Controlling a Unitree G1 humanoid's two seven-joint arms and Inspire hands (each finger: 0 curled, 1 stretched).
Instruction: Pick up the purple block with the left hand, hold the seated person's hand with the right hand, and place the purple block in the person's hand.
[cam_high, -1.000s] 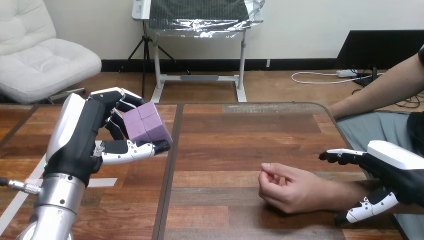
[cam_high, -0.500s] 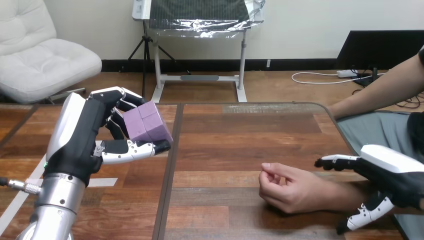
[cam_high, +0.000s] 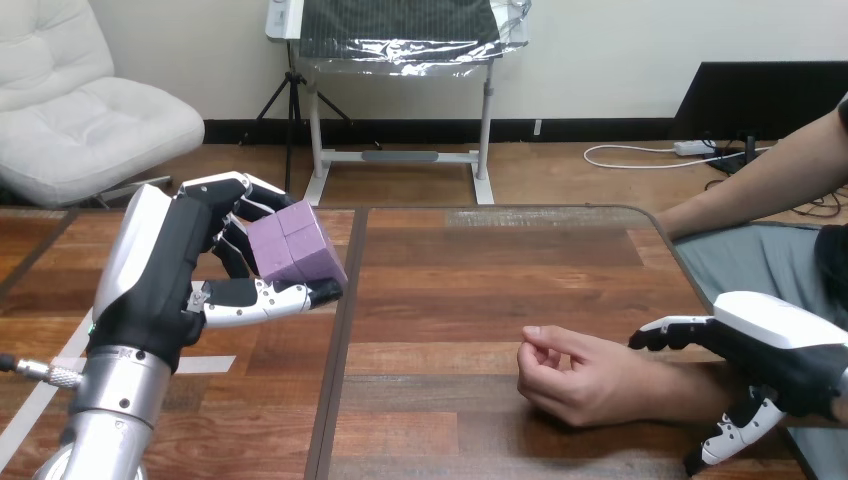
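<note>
Left arm comes up from the bottom-left corner. We see the left hand (cam_high: 165, 275) raised over the left part of the brown wooden desk (cam_high: 470, 265), white back shell facing left, palm facing right. Its fingers curl over the top and far side of the purple foam-looking cube block (cam_high: 293, 247) and the thumb presses under the near bottom edge, so it has a firm grip. The block sits off the desk, tilted, a corner pointing down-right, with faint seam lines splitting its faces into quarters. A dark seam (cam_high: 338, 380) between the desk panels runs below it.

Bare wood, then the person's hand (cam_high: 580, 378) resting on the desk right of centre, fingers loosely curled inward.

The right hand (cam_high: 775, 345) sits over the person's wrist, white shell up. Its fingers reach out fairly straight on the far side, thumb down on the near side, not clamped. Contact: we cannot tell.
</note>
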